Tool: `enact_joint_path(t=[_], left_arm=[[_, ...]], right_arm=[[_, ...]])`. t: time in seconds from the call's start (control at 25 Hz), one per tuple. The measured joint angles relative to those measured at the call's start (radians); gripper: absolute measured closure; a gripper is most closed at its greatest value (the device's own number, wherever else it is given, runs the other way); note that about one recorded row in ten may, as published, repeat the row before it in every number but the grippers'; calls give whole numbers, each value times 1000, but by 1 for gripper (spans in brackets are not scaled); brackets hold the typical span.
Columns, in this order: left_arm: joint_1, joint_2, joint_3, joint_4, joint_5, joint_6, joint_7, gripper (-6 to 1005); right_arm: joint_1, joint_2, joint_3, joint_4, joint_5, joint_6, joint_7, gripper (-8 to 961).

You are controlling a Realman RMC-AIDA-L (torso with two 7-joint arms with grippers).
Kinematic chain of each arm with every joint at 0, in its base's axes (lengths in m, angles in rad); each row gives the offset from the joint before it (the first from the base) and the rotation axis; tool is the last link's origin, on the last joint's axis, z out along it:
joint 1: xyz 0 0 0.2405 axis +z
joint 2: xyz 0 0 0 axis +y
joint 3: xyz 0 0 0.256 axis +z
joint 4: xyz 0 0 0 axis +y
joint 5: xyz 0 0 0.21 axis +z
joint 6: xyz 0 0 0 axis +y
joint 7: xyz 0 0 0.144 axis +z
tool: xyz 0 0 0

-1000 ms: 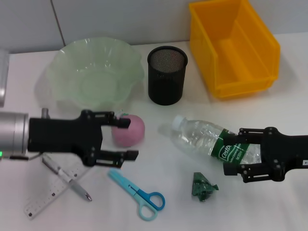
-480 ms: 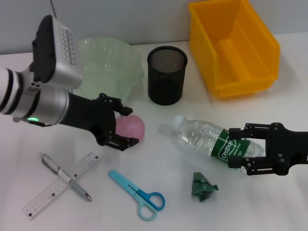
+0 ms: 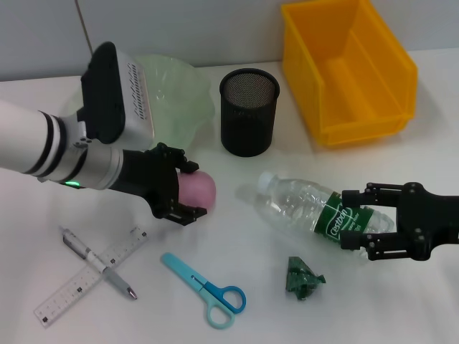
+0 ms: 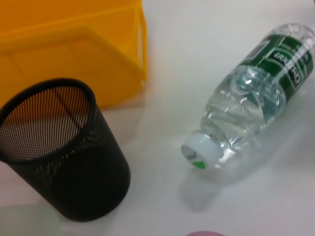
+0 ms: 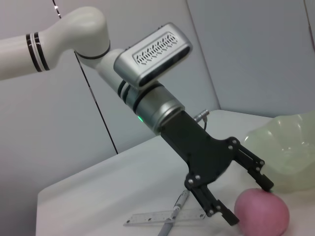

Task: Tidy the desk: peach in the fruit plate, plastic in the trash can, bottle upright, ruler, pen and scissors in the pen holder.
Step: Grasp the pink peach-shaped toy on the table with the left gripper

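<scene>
Two grippers for you: left gripper (image 3: 192,188) fingers spread wide around the peach (image 3: 195,189), just in front of the fruit plate (image 3: 188,100). Right gripper (image 3: 358,218) fingers straddle the lying bottle (image 3: 315,208), not visibly clamped, well right of the peach.

A clear bottle (image 4: 251,103) lies on its side on the white desk (image 4: 197,39). Its white cap (image 4: 199,153) points left, past the front of the black mesh pen holder (image 4: 64,152), which stands upright just beside a yellow bin (image 4: 69,49).
</scene>
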Motion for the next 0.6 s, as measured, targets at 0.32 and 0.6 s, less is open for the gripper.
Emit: enact_joint_path(t=[0.32, 0.6], left_arm=[[5, -3, 53, -25, 0, -95, -15, 282], [21, -2, 62, -13, -11, -93, -28, 293]], right_arm=[[-4, 0, 0, 0, 0, -5, 0, 164], [-9, 0, 0, 0, -2, -9, 2, 164]])
